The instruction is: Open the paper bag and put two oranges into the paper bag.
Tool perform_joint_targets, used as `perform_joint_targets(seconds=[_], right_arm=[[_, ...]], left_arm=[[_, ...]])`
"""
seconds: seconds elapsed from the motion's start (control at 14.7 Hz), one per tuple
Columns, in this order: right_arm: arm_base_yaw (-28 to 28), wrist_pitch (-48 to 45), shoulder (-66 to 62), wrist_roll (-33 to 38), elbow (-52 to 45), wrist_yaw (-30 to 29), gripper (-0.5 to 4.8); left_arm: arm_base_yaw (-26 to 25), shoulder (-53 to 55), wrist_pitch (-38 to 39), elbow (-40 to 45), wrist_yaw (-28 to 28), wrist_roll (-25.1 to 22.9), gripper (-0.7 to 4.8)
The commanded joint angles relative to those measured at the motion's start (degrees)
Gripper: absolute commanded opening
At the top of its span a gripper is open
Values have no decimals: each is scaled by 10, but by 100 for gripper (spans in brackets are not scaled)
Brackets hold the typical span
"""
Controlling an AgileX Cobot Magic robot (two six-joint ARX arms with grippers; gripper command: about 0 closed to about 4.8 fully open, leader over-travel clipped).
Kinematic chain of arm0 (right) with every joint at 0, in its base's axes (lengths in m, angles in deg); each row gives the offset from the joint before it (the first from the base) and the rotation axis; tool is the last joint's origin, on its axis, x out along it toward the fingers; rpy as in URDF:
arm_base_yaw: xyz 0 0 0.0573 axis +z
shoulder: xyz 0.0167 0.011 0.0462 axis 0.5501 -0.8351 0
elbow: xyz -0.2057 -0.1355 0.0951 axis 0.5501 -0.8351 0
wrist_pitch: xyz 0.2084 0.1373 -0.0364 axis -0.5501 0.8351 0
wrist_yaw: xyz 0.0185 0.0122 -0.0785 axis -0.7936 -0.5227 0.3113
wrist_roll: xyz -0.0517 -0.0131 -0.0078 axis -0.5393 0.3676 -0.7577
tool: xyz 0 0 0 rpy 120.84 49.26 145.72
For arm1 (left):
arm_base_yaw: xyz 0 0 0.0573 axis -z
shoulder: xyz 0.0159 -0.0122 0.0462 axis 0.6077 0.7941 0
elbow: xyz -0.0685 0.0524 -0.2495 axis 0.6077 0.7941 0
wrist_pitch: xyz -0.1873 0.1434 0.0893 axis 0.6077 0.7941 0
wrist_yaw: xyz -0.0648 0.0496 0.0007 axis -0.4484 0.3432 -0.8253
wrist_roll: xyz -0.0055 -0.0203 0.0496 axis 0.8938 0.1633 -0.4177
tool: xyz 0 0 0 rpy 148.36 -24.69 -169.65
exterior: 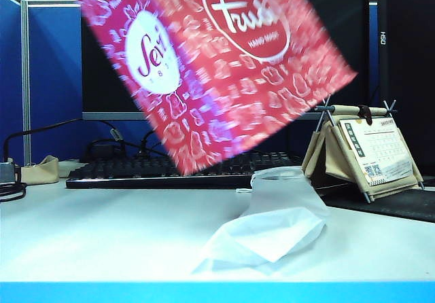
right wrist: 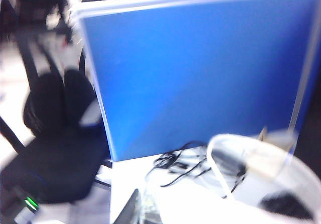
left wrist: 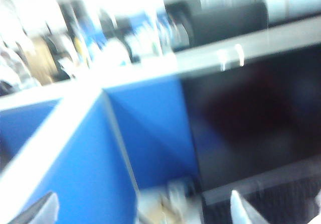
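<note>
A tall pink-red paper bag (exterior: 217,65) with white animal outlines and round logos hangs tilted in the air in the exterior view, well above the white surface (exterior: 102,235) and blurred by motion. What holds it up cannot be seen there; no arm shows in that view. The left gripper (left wrist: 145,211) appears only as two pale fingertips at the edge of its blurred wrist view, spread wide apart with nothing between them, looking out over a blue partition (left wrist: 90,153) and a dark monitor (left wrist: 251,118). The right gripper (right wrist: 143,209) is barely visible in its own view; its jaws read as fully shut, and a white cord loop (right wrist: 225,158) curves beside it, possibly a bag handle, though whether the cord is gripped cannot be told. On the surface lies a crumpled white translucent plastic bag (exterior: 272,225), in front of a black keyboard (exterior: 177,170) and beside a desk calendar (exterior: 370,153). No oranges show in any view. The step in hand looks like lifting and opening the bag. Next, the bag likely needs setting upright with its mouth spread, and the oranges must be found before either can go in.
</note>
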Motion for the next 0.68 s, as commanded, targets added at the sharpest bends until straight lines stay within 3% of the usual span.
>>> perform_joint_targets(seconds=[0.07, 0.2, 0.68], right_arm=[[23, -65, -1, -47, -11, -34, -6], [48, -154, -2, -23, -52, -34, -6], [65, -331, -42, -5, -107, -33, -6]], left_arm=[[0, -109, -8, 30, 36, -4, 479], [0, -185, -7, 84, 66, -3, 479], [0, -273, -1, 230, 52, 17, 479]])
